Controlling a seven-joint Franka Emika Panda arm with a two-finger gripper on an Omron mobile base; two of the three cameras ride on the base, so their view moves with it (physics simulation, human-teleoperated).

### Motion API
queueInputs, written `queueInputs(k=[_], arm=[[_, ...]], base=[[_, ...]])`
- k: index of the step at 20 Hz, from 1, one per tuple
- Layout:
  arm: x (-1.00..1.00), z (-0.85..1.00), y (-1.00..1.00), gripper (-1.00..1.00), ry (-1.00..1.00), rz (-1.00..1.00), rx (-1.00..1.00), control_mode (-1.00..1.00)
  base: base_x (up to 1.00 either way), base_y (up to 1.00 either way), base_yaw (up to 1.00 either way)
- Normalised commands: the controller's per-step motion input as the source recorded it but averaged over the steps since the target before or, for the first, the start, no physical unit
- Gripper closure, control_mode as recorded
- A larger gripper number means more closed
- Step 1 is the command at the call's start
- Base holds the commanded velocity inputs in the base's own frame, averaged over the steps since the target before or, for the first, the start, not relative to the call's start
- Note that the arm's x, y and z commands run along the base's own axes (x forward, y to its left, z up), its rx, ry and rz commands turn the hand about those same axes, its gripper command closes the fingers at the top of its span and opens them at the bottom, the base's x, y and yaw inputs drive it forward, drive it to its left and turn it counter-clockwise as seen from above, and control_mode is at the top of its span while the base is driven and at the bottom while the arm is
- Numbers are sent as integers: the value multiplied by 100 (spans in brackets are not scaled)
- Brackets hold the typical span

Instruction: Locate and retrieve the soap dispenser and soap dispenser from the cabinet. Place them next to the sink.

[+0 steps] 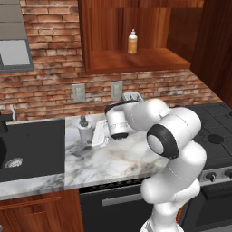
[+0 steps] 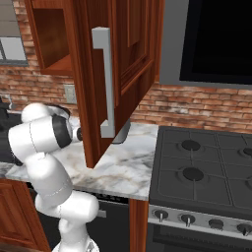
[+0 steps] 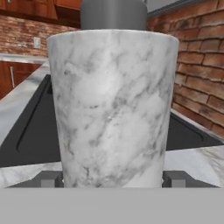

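In the left base view, the marbled soap dispenser [image 1: 84, 131] is seen standing upright on the worktop [image 1: 113, 158], just right of the sink [image 1: 31, 147]. The tool [image 1: 96, 135] is reached in low from the right, level with the bottle's body. The orange soap dispenser [image 1: 132, 42] is still on the shelf of the cabinet [image 1: 136, 61] — half the task is judged to be left.

In the right base view, the open cabinet door [image 2: 118, 74] hangs over the worktop close beside the arm, and the stovetop [image 2: 202, 167] lies to the right. Any lift away from here is best kept clear of that door's lower edge.

In the hand view, the marbled bottle [image 3: 113, 107] is seen very close, with a finger [image 3: 49, 178] at each lower side. The fingers are spread to about the bottle's width; whether they press on it or are already released cannot be told. The bottle looks set where it belongs. If so, the step is done well by spreading the fingers fully and backing straight off along the tool's axis — no sideways drag — so that the tall bottle is not tipped.
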Motion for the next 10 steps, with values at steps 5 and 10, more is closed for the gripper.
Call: queueInputs(k=[5,10], arm=[[15,-31,18,100,-1,2,4,-100],[19,-39,13,100,-1,3,8,-100]], base=[[0,0,0],[0,0,0]])
